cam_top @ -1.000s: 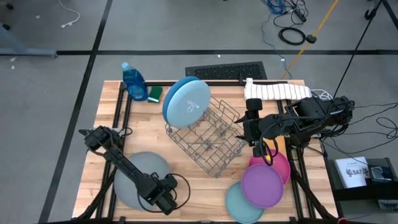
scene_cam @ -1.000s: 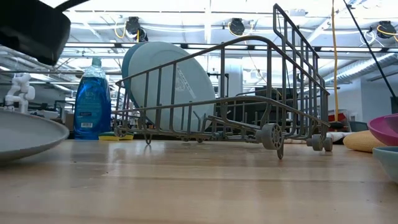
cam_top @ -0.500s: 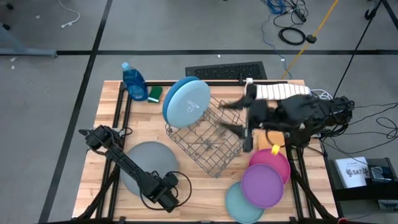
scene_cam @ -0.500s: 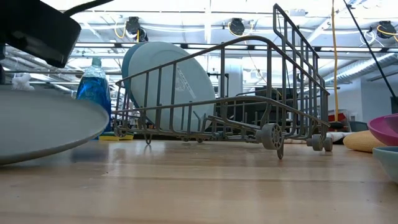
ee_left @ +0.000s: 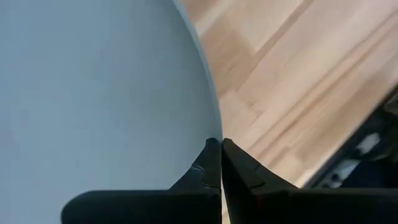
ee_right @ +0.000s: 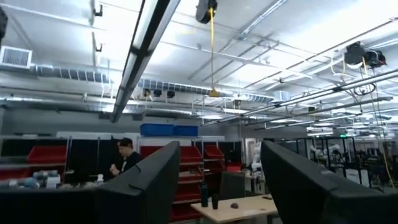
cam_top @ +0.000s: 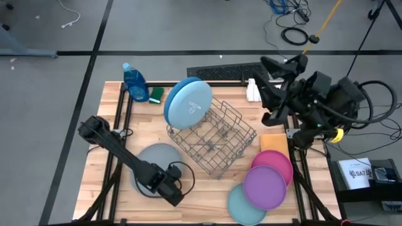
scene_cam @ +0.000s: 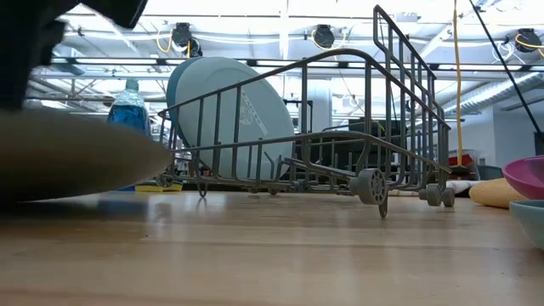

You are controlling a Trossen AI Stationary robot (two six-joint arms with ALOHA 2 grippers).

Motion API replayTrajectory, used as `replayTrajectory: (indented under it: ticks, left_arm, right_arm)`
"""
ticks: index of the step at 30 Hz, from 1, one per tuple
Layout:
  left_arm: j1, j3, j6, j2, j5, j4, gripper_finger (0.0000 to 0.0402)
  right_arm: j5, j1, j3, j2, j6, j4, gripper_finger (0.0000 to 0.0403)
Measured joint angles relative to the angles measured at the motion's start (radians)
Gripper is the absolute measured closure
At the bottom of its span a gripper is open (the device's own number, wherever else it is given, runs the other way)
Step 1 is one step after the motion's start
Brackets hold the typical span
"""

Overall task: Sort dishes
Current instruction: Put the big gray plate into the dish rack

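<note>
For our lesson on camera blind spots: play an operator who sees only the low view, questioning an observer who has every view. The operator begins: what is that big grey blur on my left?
Observer: That is the grey plate; the left gripper is shut on its rim.
Operator: Where is the right arm?
Observer: High at the back right, with the right gripper open and holding nothing.
Operator: Is anything on the pink plate?
Observer: Yes, a purple plate lies partly over it.
</note>
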Motion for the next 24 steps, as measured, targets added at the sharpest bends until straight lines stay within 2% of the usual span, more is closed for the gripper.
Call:
replayTrajectory:
  ticks: [8, 16, 20, 24]
  left_arm:
    - [0.028, 0.002, -0.002, -0.111, -0.091, 0.021, 0.0401]
    - [0.026, 0.004, 0.003, -0.225, -0.203, 0.037, 0.0401]
    - [0.017, 0.004, 0.045, -0.292, -0.273, 0.043, 0.0401]
    - [0.012, 0.004, 0.131, -0.361, -0.289, 0.079, 0.0401]
  right_arm:
    - [-0.007, 0.033, 0.0, 0.023, -0.086, 0.018, 0.0186]
    - [0.028, -0.006, 0.0, 0.055, -0.25, 0.2, 0.0186]
    - [0.032, -0.029, 0.0, 0.055, -0.264, 0.225, 0.0186]
    - [0.068, -0.059, 0.0, 0.055, -0.336, 0.239, 0.0186]
